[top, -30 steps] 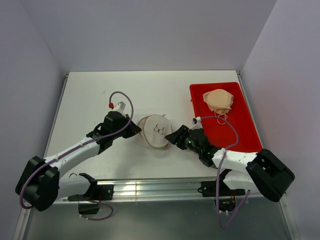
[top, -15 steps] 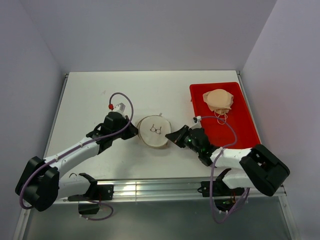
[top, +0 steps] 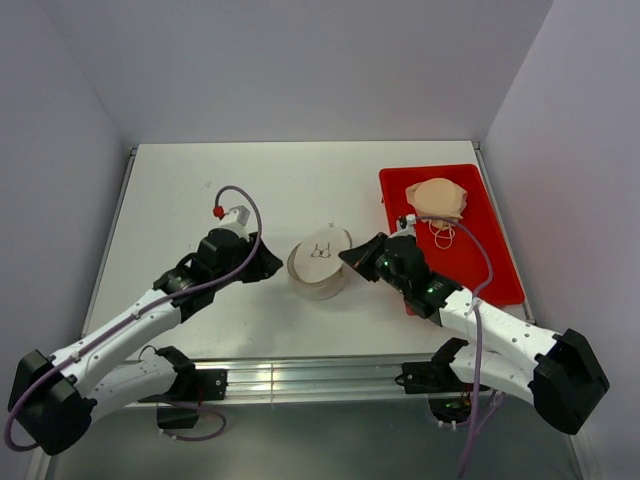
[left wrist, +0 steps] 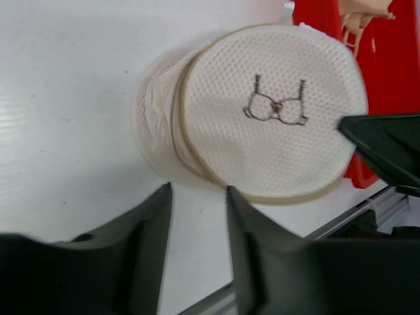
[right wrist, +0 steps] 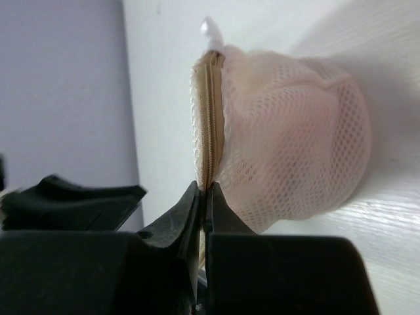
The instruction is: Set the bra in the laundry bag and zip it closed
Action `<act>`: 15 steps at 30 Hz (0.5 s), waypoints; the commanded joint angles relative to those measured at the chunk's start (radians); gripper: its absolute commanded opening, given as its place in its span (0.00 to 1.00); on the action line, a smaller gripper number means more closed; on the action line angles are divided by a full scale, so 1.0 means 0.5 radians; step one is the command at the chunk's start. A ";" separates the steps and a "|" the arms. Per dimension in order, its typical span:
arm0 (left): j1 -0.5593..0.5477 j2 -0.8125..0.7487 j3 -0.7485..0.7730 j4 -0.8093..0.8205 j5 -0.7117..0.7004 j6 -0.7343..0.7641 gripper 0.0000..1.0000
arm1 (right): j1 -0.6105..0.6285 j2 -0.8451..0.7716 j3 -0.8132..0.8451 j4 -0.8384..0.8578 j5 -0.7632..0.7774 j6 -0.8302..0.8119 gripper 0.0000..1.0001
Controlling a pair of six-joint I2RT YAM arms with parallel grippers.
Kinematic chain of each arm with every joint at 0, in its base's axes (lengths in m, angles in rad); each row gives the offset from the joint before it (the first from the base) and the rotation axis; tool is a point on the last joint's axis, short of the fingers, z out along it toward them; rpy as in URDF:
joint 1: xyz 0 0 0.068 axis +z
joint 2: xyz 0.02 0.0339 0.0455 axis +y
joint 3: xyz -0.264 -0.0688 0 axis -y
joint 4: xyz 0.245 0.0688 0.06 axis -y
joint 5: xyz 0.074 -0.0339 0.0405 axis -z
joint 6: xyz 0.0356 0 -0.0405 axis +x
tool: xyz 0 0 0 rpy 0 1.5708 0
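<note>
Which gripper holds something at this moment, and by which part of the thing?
The right gripper pinches the laundry bag by its beige zipper band at the rim. The left gripper is open and holds nothing.

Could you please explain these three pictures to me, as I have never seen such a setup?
Two robot arms are bolted to a table. One picture looks down from above; the others come from cameras on each wrist. On the table lie a mesh laundry bag and a red tray holding a tan bra. The right end effector pinches the bag's zipper seam; pinkish fabric shows through the mesh. The left end effector is open near the bag.
</note>
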 commanded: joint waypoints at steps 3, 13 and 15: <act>-0.201 -0.157 0.142 -0.239 -0.456 -0.041 0.64 | 0.026 0.071 0.144 -0.387 0.212 0.083 0.00; -0.778 -0.157 0.103 0.218 -0.421 0.004 0.54 | 0.066 0.212 0.362 -0.611 0.243 0.059 0.00; -0.860 -0.050 0.075 0.334 -0.393 0.029 0.55 | 0.087 0.219 0.423 -0.669 0.246 0.031 0.00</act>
